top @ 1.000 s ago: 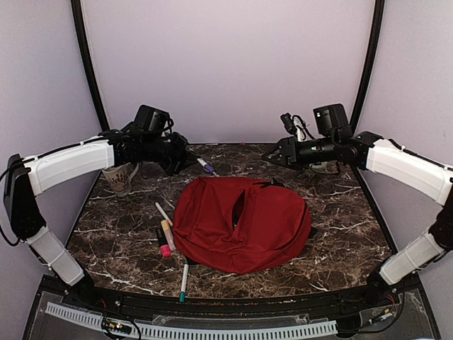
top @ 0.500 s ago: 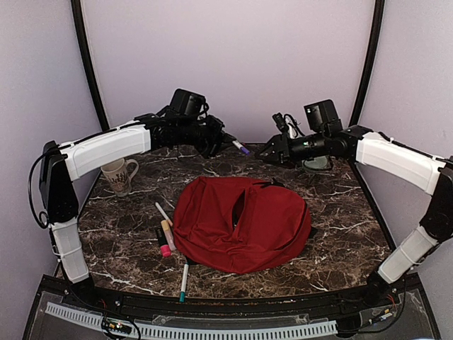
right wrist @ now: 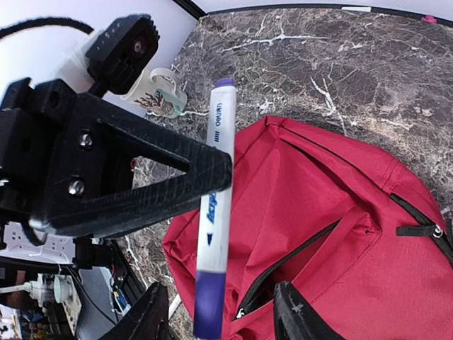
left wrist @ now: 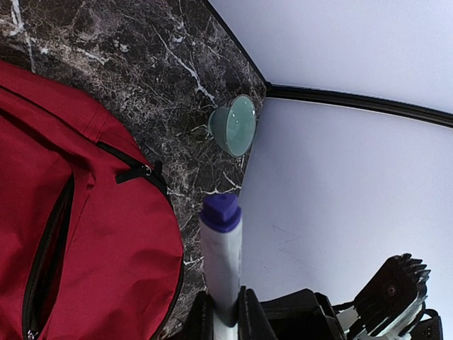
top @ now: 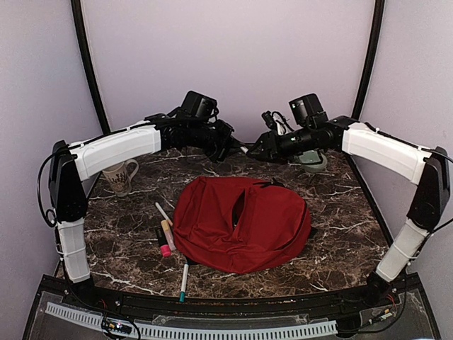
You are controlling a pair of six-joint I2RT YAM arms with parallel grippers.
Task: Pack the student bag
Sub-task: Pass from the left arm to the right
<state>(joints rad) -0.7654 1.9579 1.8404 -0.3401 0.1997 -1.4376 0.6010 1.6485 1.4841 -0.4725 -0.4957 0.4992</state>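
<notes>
The student bag lies flat mid-table, red, with a zipper slit partly open on top. High above its back edge my left gripper is shut on a white marker with purple ends. In the left wrist view the marker sticks out past the gripper, over the bag. My right gripper faces it, open. In the right wrist view the marker's purple end hangs between the spread fingers of that gripper, touching neither, above the bag.
Several loose markers lie on the table left of the bag, one near the front edge. A white mug stands at the back left. A teal bowl sits at the back right corner, by the wall.
My left arm swung from the back left to the centre, carrying the marker. The right arm moved left to meet it, and its jaws widened slightly around the marker's end.
</notes>
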